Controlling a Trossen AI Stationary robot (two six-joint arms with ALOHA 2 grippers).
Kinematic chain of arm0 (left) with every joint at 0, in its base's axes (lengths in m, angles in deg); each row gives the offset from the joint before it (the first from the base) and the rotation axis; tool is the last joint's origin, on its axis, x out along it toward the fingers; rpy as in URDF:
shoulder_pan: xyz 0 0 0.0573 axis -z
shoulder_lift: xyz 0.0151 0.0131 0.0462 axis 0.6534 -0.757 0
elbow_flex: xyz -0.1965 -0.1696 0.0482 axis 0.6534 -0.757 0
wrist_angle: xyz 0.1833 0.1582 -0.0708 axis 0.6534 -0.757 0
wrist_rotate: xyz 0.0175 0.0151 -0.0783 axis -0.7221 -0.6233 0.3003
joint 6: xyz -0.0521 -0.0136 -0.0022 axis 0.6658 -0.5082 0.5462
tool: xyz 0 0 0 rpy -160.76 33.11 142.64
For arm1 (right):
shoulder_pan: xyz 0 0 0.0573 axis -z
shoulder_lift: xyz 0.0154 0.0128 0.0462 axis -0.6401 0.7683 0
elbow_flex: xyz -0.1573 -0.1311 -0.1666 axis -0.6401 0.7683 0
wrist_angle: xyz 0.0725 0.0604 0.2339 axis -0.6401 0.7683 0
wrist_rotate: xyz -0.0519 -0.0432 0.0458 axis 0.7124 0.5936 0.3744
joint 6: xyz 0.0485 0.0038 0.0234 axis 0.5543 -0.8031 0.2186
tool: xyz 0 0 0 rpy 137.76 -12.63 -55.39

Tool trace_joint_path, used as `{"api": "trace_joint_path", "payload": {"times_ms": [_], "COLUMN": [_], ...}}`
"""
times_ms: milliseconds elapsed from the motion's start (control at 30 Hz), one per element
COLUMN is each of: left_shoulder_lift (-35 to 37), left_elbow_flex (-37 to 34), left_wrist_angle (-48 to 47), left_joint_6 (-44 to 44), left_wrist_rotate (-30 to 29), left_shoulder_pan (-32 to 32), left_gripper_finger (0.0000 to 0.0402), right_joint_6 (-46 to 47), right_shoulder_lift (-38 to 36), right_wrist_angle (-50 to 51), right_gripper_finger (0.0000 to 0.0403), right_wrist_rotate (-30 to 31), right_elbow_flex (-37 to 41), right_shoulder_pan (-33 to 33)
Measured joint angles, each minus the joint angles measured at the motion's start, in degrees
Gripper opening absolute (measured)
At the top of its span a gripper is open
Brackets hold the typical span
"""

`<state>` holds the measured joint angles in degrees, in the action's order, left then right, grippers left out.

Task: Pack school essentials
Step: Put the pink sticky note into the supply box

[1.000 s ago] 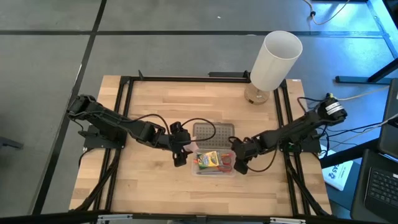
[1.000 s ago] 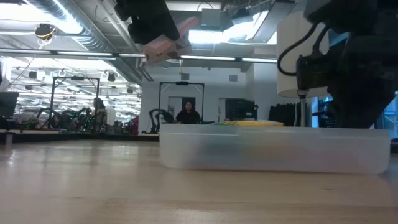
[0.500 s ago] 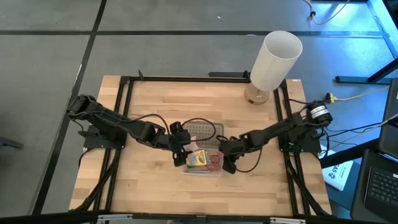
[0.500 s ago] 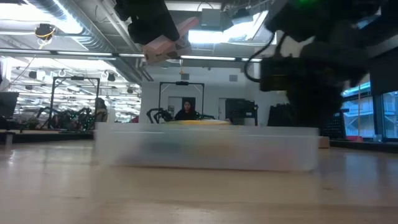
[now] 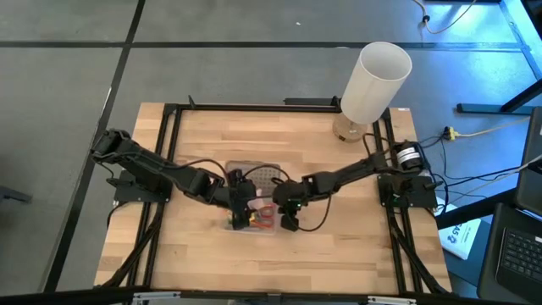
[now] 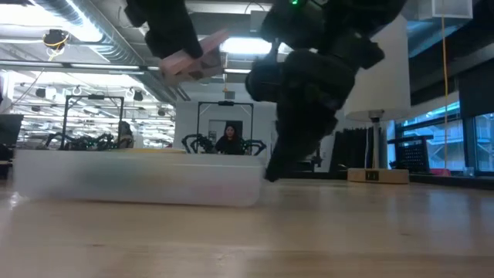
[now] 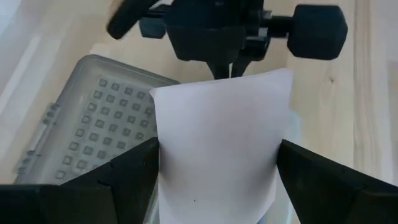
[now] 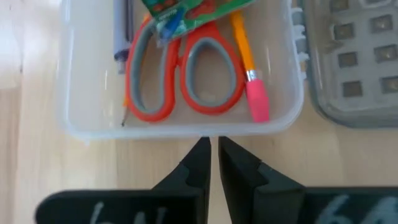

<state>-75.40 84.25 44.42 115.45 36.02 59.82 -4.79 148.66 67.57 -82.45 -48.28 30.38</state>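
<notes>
Your left gripper (image 7: 214,168) holds the small pink pad (image 7: 217,143) pinched between its fingers, hanging directly above the clear box (image 8: 180,124), which sits near the middle of the worktop (image 5: 195,254). The drop looks to be straight down: the pad hovers over the box's far side, with the left arm plainly the nearer one. Your right gripper (image 8: 211,163), fingers nearly closed on nothing, presses against the box's outer wall on the right side. Inside lie the red-handled scissors (image 8: 180,81), an orange pencil (image 8: 242,53) with a pink eraser, the purple pen (image 8: 121,31) and the crayon box (image 8: 186,9), all running along the box's length. The grey dotted lid (image 7: 81,118) rests flat just beside the box, toward the far edge. A white lamp (image 5: 375,82) stands at the far right corner; beyond the pale wood, a person sits in an open workshop.
</notes>
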Motion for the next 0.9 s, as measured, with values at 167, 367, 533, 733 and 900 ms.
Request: {"api": "trace_joint_path", "payload": {"times_ms": [167, 367, 533, 733, 900], "left_shoulder_lift": [0.0, -0.2, -3.7, -8.7, -11.9], "left_elbow_flex": [0.0, 0.0, 0.0, 0.0, 0.0], "left_wrist_angle": [-1.4, -1.2, 0.6, 6.4, 8.2], "left_joint_6": [1.0, -3.9, -8.0, -12.9, -13.8], "left_wrist_rotate": [0.1, 0.2, 0.1, 0.2, 2.1], "left_shoulder_pan": [1.4, 2.8, 2.8, 2.3, 1.4], "left_gripper_finger": [0.0302, 0.0302, 0.0302, 0.0302, 0.0302], "right_joint_6": [-3.0, -2.9, -2.0, -1.4, -1.7], "right_shoulder_lift": [1.1, -4.1, -9.4, -13.5, -14.1], "right_wrist_angle": [2.4, 9.5, 13.3, 14.1, 14.1], "right_gripper_finger": [0.0035, 0.0035, 0.0035, 0.0035, 0.0035], "right_wrist_rotate": [-2.2, -1.7, 3.3, 9.5, 9.5], "right_elbow_flex": [-2.8, -4.5, -4.5, -4.5, -4.5], "right_shoulder_pan": [0.3, -1.2, -4.0, -6.4, -6.9]}}
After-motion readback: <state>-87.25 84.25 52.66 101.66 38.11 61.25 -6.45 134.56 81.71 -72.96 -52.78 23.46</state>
